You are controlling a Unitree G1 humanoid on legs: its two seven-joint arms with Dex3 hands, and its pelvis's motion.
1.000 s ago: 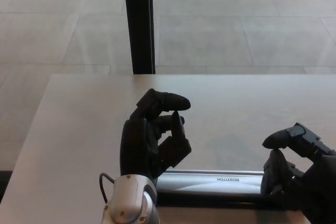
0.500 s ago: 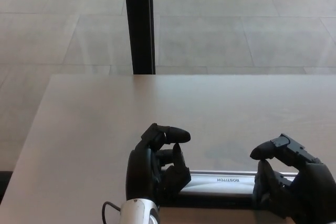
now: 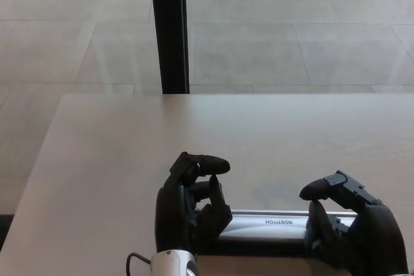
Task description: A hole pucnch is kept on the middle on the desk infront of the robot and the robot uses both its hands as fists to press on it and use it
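Unevenly loaded, the hole punch (image 3: pixel 272 223) at the table's (image 3: pixel 116 159) near edge could tip or skid toward the robot. The left robot hand (image 3: pixel 189 208) and right robot hand (image 3: pixel 346 227), both curled into empty fists, sit on its opposite ends. No containers visible.

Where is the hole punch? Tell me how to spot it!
Look at the pale desk, down at its near edge. Between the left hand and the right hand lies the hole punch, a long silver bar with small printed letters on a dark base. It is the only shiny thing there.
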